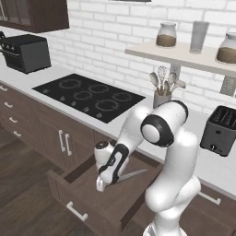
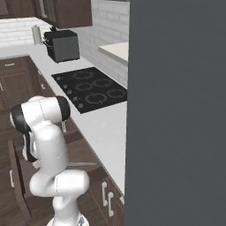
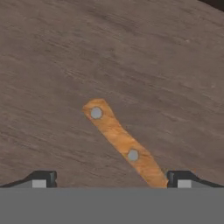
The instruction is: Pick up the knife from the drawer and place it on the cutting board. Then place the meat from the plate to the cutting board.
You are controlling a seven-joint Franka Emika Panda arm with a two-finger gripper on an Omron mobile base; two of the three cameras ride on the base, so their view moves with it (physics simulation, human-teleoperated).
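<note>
Fingers [image 3: 43, 178] spread wide and holding nothing, the gripper [image 1: 102, 183] hangs just above the knife [image 3: 122, 142] on the floor of the open drawer [image 1: 92, 203]. In the hand view the wooden handle, with two steel rivets, runs slantwise between the tips, its lower end close beside one of them. In the left base view the grey blade reaches toward the drawer's rear right corner, while the handle end sits under the hand. Judged from its look, the knife is stiff, fairly light and thin, lying flat on the wood; the riveted handle offers the safer hold, the smooth blade likely to slip. The arm [image 1: 161, 138] folds sharply at the elbow, forearm slanting down into the drawer, hand pointing almost straight down. Behind it the tabletop [image 1: 138, 115] carries a black cooktop [image 1: 87, 96] and toaster [image 1: 220, 130].
</note>
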